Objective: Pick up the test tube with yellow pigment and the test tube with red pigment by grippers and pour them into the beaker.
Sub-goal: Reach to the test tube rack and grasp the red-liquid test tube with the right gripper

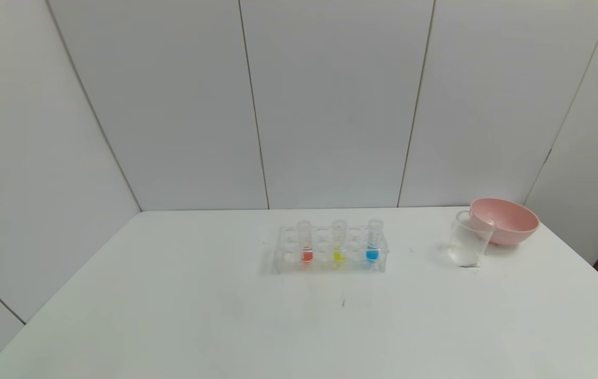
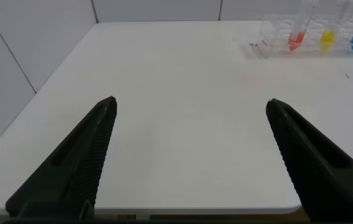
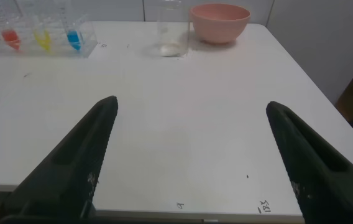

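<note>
A clear rack stands mid-table and holds three upright tubes: the red-tipped test tube on the left, the yellow-tipped test tube in the middle, a blue-tipped tube on the right. The clear beaker stands to the right of the rack. Neither gripper shows in the head view. My left gripper is open and empty over the table's near left edge, far from the rack. My right gripper is open and empty over the near right edge, with the beaker far ahead.
A pink bowl sits just behind and right of the beaker, touching or nearly touching it. White wall panels close off the back and left. The table's right edge has a white wall panel beside the bowl.
</note>
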Robot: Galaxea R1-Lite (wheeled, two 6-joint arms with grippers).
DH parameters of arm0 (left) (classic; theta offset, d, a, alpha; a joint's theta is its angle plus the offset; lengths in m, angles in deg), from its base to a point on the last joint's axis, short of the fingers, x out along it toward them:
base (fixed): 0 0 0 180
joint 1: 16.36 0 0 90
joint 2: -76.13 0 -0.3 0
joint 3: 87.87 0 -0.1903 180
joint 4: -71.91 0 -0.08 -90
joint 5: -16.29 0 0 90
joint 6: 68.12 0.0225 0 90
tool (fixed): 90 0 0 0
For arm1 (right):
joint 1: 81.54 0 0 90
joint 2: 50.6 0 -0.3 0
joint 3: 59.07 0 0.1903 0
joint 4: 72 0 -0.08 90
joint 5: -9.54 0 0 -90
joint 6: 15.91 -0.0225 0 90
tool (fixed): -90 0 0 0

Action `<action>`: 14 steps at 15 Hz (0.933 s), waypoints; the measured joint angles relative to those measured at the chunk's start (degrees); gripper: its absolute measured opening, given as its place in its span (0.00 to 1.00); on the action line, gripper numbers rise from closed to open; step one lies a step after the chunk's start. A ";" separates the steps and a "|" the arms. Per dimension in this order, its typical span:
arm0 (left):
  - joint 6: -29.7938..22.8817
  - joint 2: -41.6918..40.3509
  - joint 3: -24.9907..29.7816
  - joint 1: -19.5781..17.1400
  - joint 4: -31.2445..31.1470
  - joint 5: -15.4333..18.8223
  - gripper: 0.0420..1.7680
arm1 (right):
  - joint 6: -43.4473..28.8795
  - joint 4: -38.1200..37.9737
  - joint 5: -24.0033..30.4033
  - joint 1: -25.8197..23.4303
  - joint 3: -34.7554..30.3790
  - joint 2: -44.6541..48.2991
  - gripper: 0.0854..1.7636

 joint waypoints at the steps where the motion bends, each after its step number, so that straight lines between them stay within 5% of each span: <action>1: -0.02 0.00 0.00 0.00 0.00 0.00 0.97 | -0.02 -0.01 0.02 0.00 0.00 0.00 0.97; 14: 0.00 0.00 0.00 0.00 0.00 0.00 0.97 | 0.11 -0.09 0.02 0.04 0.00 0.00 0.97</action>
